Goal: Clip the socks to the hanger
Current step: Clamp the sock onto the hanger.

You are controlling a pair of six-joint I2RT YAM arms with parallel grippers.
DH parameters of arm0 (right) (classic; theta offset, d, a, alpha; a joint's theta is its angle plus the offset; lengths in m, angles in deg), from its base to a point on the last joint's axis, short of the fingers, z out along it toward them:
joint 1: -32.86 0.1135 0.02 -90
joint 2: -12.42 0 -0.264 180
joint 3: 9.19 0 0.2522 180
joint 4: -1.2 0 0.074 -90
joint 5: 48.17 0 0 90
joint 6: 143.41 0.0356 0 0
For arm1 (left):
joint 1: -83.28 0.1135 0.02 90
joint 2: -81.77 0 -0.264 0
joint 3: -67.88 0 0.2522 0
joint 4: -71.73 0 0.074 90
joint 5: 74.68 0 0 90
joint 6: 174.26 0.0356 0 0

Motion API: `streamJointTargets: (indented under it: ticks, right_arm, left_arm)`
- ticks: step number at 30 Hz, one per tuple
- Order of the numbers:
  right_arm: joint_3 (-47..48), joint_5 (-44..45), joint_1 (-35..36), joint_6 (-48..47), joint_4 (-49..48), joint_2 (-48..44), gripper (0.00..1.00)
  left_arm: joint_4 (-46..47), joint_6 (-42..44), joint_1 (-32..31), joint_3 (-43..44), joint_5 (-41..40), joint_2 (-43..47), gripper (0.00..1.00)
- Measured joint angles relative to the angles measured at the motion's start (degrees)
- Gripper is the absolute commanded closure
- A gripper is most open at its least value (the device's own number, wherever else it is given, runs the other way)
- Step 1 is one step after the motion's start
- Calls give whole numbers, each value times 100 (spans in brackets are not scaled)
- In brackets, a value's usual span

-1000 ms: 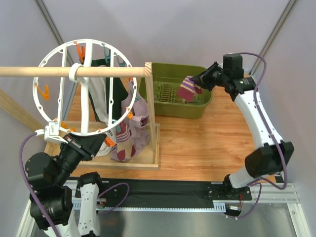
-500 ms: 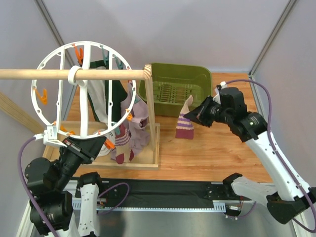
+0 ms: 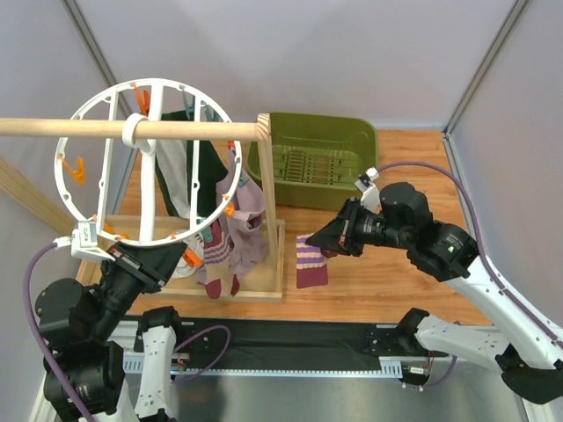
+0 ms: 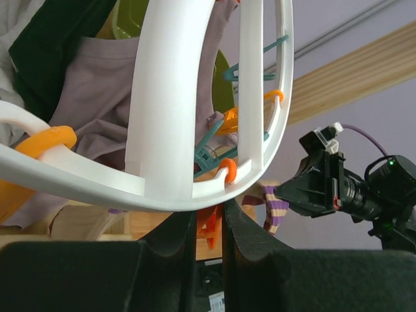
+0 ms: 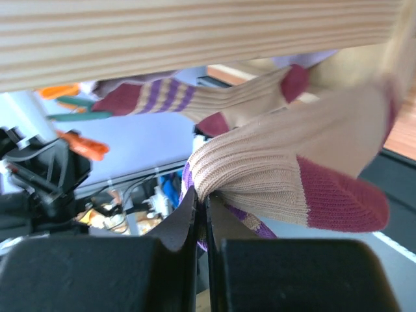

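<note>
The green basket (image 3: 299, 195) is sitting at the far side of the table (image 3: 387, 286), behind the wooden frame (image 3: 274, 237), and its slotted floor is showing in the top view. The right gripper (image 3: 313, 243) is hovering well above the table just right of the frame, its jaws pinching tight on a sock (image 3: 310, 264) that is cream with purple stripes and maroon patches. This sock is hanging down from the fingertips just beside the frame, its lower end clear of the table. The hanger (image 3: 62, 176) is hanging by its loop from the wooden rod (image 3: 53, 127). The left gripper (image 3: 136, 257) is holding at the near lower rim of the hanger, its fingers (image 4: 183, 242) clamping narrowly on the rim itself, beside an orange clip (image 4: 209, 232) that is dangling under it. Another sock is hanging from a clip at the lower right of the ring. It is hanging in front of a mauve garment (image 3: 249, 207) and a dark green and white garment (image 3: 204, 171), both draping down inside the frame.
</note>
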Motion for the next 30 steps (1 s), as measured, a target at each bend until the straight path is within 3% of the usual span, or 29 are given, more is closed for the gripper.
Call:
streamJointTargets:
  ticks: [12,21,30]
  right_arm:
    - [-892,925,1027,1808,-2083,-39,100]
    - [-612,2149,1869,2723,-2341,385,100]
    - [-225,2577,2409,3705,-2402,1154,100]
  left_arm:
    - [173,-273,-4,-98,26,-61,100]
    - [413,-813,-4,-118,109,-61,100]
    - [737,-1106,-4,-129,205,-61,100]
